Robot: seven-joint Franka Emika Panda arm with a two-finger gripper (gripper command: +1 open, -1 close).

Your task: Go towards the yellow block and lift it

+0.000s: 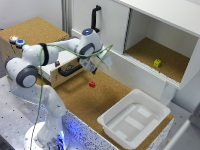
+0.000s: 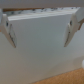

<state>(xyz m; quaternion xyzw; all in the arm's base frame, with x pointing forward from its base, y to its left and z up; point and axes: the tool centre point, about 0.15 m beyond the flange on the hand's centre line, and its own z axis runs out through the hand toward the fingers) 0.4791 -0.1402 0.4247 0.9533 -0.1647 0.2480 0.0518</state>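
Cork-topped table (image 1: 75,95): small red cube (image 1: 92,84) near its middle, white tub (image 1: 134,119) at the exterior view's right end. Cabinet shelf (image 1: 150,52), cork-lined: yellow block (image 1: 157,63) sits alone there, toward the opening's right side.

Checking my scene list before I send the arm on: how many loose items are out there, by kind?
Small cubes: 2, the yellow block in the open cabinet compartment and the red cube on the cork counter.
White tubs: 1, the white tub at the counter's end toward the exterior view's right.
Total: 3.
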